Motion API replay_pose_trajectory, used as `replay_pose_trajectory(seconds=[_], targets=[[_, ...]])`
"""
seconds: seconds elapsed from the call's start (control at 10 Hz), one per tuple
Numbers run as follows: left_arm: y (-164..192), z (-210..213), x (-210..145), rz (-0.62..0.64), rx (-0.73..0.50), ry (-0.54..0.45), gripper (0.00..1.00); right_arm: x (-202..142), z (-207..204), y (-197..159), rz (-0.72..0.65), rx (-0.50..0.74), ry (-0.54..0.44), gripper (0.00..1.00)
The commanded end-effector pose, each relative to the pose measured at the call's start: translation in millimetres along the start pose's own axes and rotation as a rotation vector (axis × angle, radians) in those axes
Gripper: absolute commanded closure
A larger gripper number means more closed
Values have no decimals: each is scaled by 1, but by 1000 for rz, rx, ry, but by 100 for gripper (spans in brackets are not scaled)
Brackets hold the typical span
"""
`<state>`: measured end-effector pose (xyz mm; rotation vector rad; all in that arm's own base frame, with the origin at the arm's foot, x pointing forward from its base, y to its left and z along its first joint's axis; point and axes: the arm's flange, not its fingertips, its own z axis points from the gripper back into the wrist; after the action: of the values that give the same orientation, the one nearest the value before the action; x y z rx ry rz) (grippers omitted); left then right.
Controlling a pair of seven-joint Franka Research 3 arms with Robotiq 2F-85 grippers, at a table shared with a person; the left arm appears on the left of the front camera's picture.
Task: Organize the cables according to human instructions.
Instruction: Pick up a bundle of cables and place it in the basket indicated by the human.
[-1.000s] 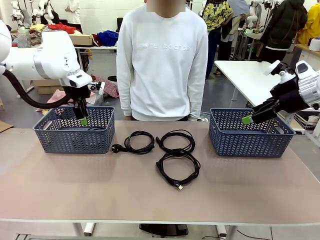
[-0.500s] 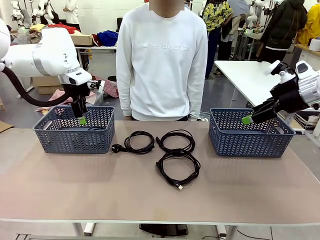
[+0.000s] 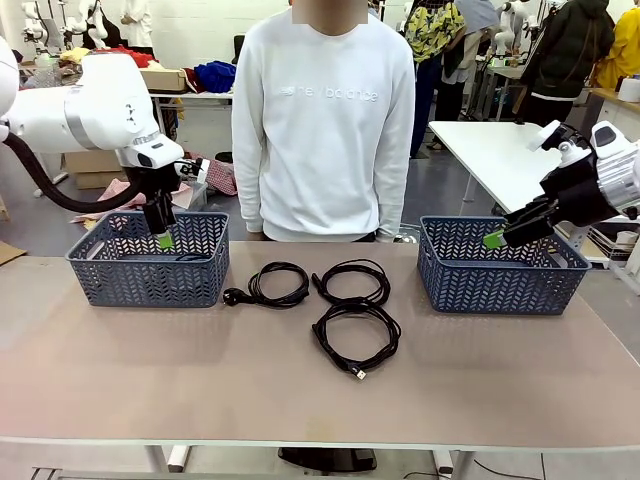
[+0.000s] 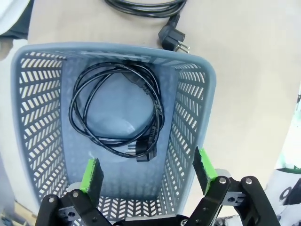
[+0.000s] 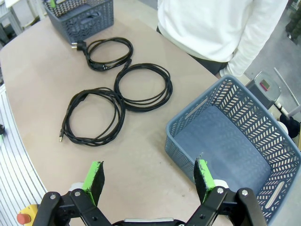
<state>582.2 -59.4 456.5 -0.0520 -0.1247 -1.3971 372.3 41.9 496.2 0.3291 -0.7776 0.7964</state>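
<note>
Your left tool [image 3: 165, 240], spread and empty over the grey slotted plastic basket [image 3: 150, 275] holding one coiled black cable [image 4: 115, 110], is nearer than your spread right tool [image 3: 495, 239] to the plug-ended black coil [image 3: 268, 285] on the table [image 3: 150, 370] beside that basket.

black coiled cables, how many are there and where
4. One thin black coiled cable lies inside the left grey-blue plastic basket; three lie on the tan table between the baskets: far left, far middle, and nearer the robot. None seems hidden.
</note>
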Motion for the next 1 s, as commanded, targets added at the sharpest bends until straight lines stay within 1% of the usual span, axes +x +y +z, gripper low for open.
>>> replay_pose_trajectory(seconds=[0.0,0.2,0.3,0.4,0.6,0.9], targets=[[0,0,-2,-6,2,10,0,0,0,-1,0,8,-9,0],[0,-1,0,-1,-1,1,0,0,0,-1,0,8,-9,0],[-9,4,8,12,16,-56,0,0,0,-1,0,8,-9,0],[-22,9,18,30,24,-111,0,0,0,-1,0,8,-9,0],[-48,14,34,37,36,-161,0,0,0,-1,0,8,-9,0],[-99,8,55,99,37,-262,0,0,0,-1,0,8,-9,0]])
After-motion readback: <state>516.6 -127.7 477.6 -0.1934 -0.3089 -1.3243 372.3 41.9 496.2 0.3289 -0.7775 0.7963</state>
